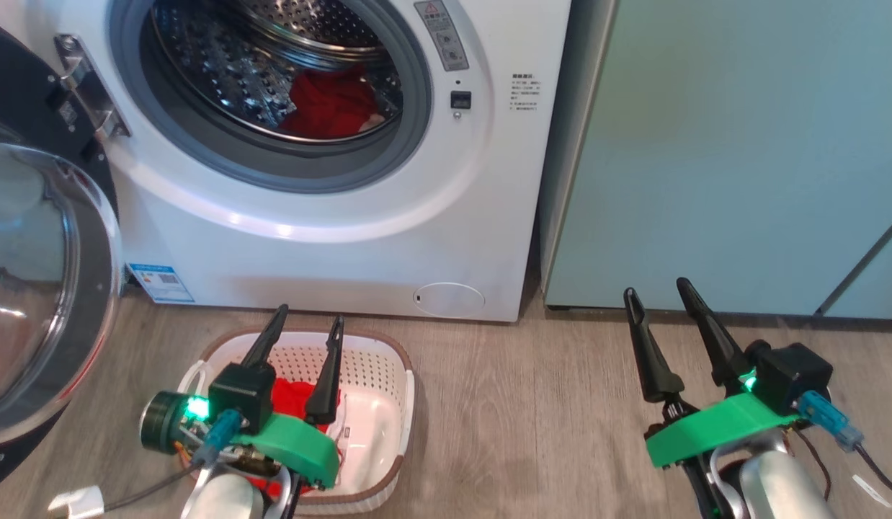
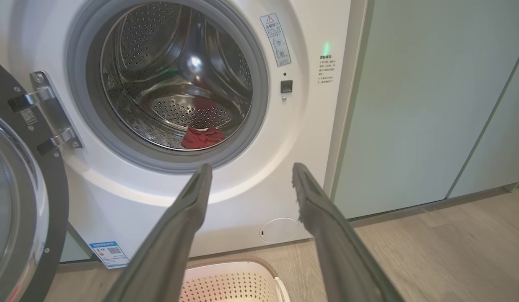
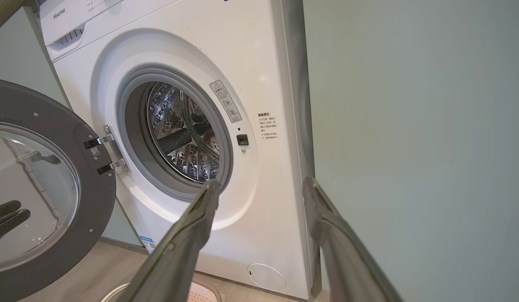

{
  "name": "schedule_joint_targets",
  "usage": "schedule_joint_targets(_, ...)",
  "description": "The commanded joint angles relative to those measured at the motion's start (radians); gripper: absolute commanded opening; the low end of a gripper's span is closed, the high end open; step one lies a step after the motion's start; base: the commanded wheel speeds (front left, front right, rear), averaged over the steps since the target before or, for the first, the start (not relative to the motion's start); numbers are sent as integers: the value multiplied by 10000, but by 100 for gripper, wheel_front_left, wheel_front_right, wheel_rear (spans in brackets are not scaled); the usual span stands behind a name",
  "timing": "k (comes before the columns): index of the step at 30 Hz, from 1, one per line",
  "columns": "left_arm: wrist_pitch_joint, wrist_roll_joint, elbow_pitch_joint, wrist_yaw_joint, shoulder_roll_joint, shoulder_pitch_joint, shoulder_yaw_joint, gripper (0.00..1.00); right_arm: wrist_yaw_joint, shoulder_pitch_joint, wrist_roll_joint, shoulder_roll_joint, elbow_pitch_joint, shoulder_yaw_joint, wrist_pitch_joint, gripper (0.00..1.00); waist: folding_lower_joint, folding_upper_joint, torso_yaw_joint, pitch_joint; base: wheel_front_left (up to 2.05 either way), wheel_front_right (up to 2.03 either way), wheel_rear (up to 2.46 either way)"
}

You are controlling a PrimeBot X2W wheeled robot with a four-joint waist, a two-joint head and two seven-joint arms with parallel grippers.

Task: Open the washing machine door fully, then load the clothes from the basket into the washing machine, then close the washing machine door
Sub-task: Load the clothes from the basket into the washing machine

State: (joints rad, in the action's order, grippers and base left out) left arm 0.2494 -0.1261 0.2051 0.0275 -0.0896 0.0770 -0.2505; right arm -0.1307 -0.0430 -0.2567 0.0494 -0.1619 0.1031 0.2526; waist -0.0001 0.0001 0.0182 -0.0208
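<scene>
Clothes (image 1: 289, 398), remainder: toward basket (image 1: 401, 360) left wall; left gripper (image 1: 310, 314) above, fingers parted, empty, as right gripper (image 1: 655, 288); advised: descend straight, pinch deep fold

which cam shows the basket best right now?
Head view: the basket sits nearly whole on the floor before the washing machine, red clothes inside, the left gripper overlapping its left side. Left wrist view catches its far perforated wall at the bottom edge; right wrist view, a sliver of rim.

Red clothes (image 2: 202, 137) inside the open washing machine (image 2: 251, 197).
</scene>
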Motion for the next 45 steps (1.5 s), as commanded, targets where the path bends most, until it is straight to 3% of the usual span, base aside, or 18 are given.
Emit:
schedule_joint_targets(1, 124, 189, -472, 88, 16, 336, 353, 100, 0, -118, -59, 8, 344, 244, 92, 100, 1, -1, 22, -58, 0, 0, 0)
schedule_joint_targets(17, 124, 552, -1212, 109, 291, -290, 656, 100, 0, 7, -173, 8, 311, 336, 92, 100, 1, -1, -16, -266, 0, 0, 0)
schedule_joint_targets(45, 124, 671, -1063, 163, 385, -271, 783, 100, 0, -12, -236, 8, 293, 329, 92, 100, 1, -1, -176, -109, 0, 0, 0)
